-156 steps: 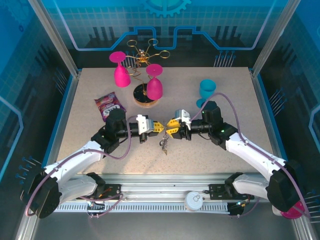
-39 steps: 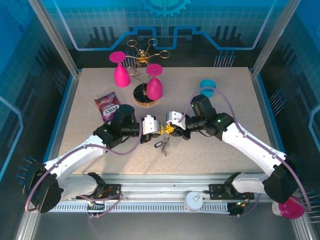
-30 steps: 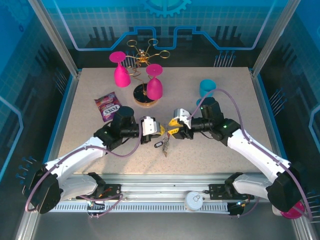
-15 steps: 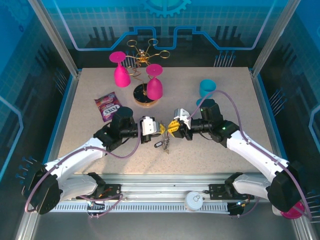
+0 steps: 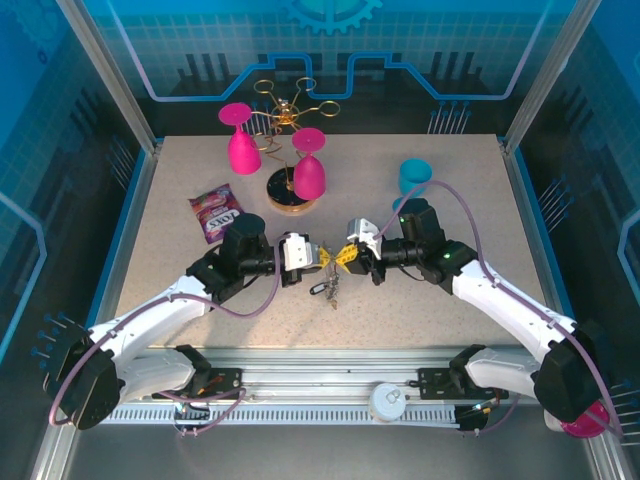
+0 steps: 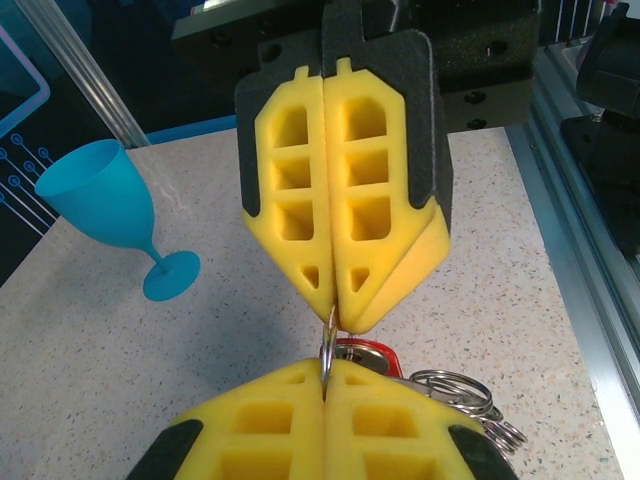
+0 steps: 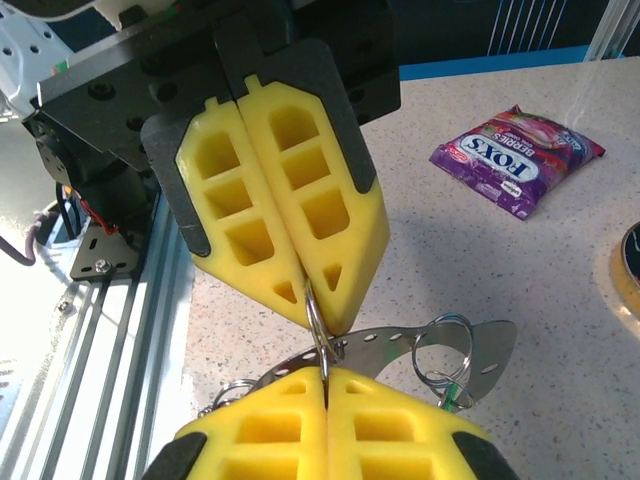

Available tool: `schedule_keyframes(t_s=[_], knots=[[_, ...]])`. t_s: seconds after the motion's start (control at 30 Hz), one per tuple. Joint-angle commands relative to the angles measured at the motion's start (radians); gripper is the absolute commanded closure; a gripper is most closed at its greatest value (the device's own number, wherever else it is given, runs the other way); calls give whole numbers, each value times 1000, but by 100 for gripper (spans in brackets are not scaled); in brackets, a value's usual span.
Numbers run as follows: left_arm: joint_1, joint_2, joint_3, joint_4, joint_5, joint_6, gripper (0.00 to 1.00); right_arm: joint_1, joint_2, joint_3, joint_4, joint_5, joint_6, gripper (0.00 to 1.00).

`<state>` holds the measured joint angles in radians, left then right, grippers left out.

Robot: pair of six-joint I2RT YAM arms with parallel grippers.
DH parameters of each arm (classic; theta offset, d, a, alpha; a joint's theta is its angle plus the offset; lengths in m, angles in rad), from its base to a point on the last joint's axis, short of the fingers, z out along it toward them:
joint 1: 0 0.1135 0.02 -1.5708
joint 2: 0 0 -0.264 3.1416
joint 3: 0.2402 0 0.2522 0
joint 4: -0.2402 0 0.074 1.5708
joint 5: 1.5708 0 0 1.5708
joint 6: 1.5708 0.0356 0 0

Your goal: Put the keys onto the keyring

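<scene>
- Centrally, above the speckled beige tabletop [image 5: 470, 200], the left gripper [image 5: 321, 258] and the right gripper [image 5: 343, 257] meet tip to tip, one arm reaching in from each side.
- The left gripper's yellow foam pads [image 6: 250, 430] are pressed flat together. At their tips they nip the keyring [image 6: 327, 348], a thin grey wire loop seen edge-on.
- The right gripper's yellow foam pads [image 7: 400, 430] are likewise closed against each other and pinch the same loop from the opposite side. The wire crosses the short gap between the two pairs of tips.
- The keys [image 5: 329, 291], small silvery metal ones with little plastic tags, hang in a bunch just below the joined tips, over the near-middle of the table. Whether the lowest of them touches the surface cannot be told.
- In the left wrist view, a red tag [image 6: 365, 352] sits just behind the loop, and a cluster of silvery split rings [image 6: 465, 392] lies to its right.
- In the right wrist view, a flat silver key [image 7: 390, 345] stretches right from the loop, with a green tag [image 7: 457, 397] below its far end.
- A turquoise plastic goblet [image 5: 414, 178] stands upright beyond the right arm.
- A purple sweets packet [image 5: 216, 212] lies flat on the table, beyond the left arm.
- A gold wire rack [image 5: 285, 108] on a round wooden base [image 5: 290, 200] stands at the back, with two pink glasses [image 5: 241, 148] hanging upside down from it.
</scene>
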<state>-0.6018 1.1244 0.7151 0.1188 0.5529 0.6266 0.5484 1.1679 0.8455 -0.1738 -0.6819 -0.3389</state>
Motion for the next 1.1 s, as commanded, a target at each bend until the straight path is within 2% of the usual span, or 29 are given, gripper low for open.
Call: schedule_keyframes(t_s=[0.0,0.23,0.37,0.57,0.7,1.07], knots=[[-6,-33,-17,59,19,-18,100,-32,-16,27,-30,2,-2,100],[-10,-44,-25,114,101,-23,100,-50,51,29,-66,-26,2,100],[-12,-37,-27,154,102,-31,100,-29,74,28,-4,-74,30,99],[-11,-32,-66,208,69,-53,100,-43,21,-3,108,-69,86,74],[-11,-37,-84,217,67,-69,100,-50,-34,-48,145,-68,50,63],[-11,-30,-89,261,81,-108,100,-28,-3,-57,178,-114,-28,64]])
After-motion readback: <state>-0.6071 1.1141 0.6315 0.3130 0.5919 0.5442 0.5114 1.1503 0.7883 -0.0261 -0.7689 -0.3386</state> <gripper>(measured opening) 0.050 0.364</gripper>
